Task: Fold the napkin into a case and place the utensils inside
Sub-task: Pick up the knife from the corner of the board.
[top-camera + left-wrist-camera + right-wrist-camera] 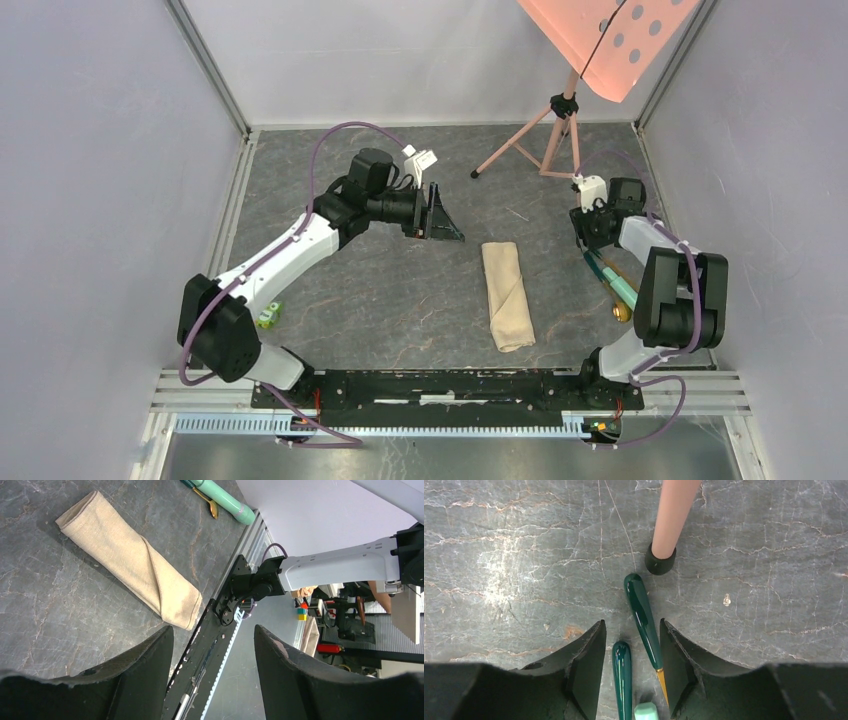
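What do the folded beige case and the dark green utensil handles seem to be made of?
Folded beige cloth case: soft woven fabric, matte; the weave and limp creases show. Dark green teardrop-shaped utensil handles: hard and glossy, perhaps lacquered plastic or enamel; bright highlights run along them.

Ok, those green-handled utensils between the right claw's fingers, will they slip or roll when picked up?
Probably slippery: the utensils have glossy handles with bright reflections, so the right claw may lose grip. The handles look rounded and tapered, so a nudge could roll them. Slim with a gold metal neck, likely stiff and light.
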